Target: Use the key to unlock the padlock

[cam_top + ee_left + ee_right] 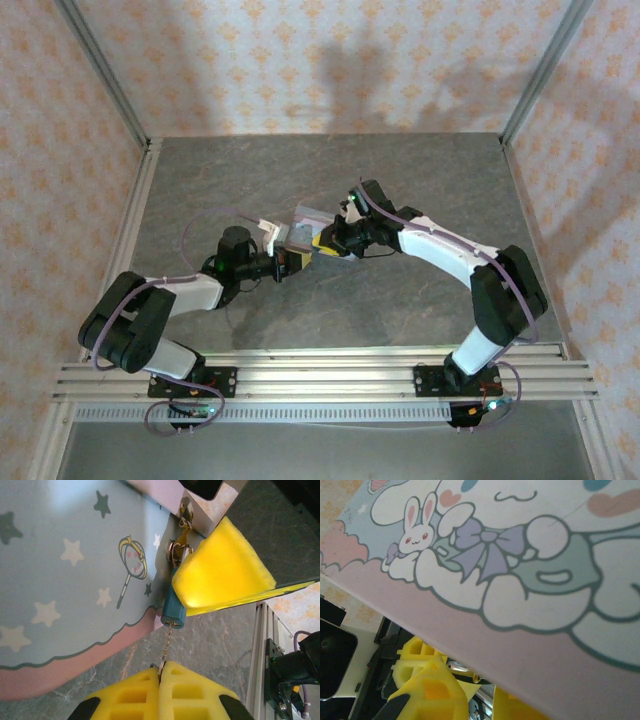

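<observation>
The small blue padlock hangs from the clasp at the edge of the pale blue tin, keyhole end toward me. The thin silvery key runs from that keyhole down into my left gripper, which is shut on its head. One yellow finger of my right gripper lies against the padlock's right side and covers part of it. In the right wrist view the tin hides the padlock; my right gripper sits below the tin's pink edge. From above, both grippers meet beside the tin.
The grey marble tabletop spreads around the arms. An aluminium rail runs along its near edge, and metal posts stand at the back corners. Patterned walls close in three sides.
</observation>
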